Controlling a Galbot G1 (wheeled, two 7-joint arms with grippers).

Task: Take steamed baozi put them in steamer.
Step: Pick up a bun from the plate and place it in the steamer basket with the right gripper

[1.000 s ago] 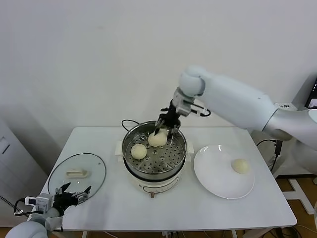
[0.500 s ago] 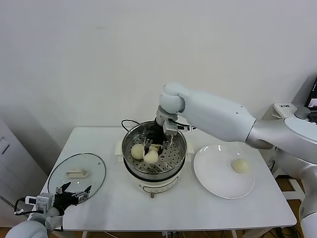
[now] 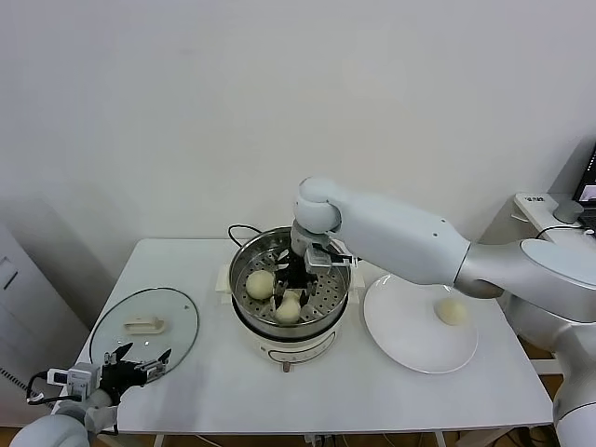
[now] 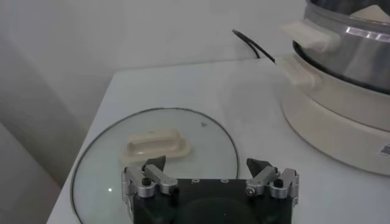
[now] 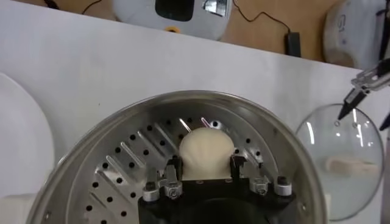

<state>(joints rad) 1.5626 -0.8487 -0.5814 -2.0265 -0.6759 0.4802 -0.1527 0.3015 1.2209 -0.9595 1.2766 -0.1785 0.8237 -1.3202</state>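
Observation:
The steamer (image 3: 247, 265) stands mid-table on its white base. My right gripper (image 3: 292, 296) is down inside it, opening to set down a cream-white baozi (image 3: 289, 310) on the perforated floor at the pot's front. In the right wrist view the baozi (image 5: 207, 151) sits between both fingers (image 5: 174, 167) of the right gripper (image 5: 206, 165), above the steamer floor (image 5: 131, 167). A second baozi (image 3: 260, 283) rests in the pot's left part. A third baozi (image 3: 453, 311) lies on the white plate (image 3: 410, 340). My left gripper (image 3: 140, 365) is open and empty at the table's front left.
The glass lid (image 3: 144, 324) lies flat left of the steamer, just beyond the left gripper (image 4: 210, 173); it shows in the left wrist view (image 4: 152, 146) with the steamer's side (image 4: 347, 42). A black cord (image 3: 240, 229) runs behind the pot. The right arm reaches over the plate's back edge.
My right gripper carried the baozi from the pot's back rim forward and down to the front of the steamer floor. The left arm has not moved.

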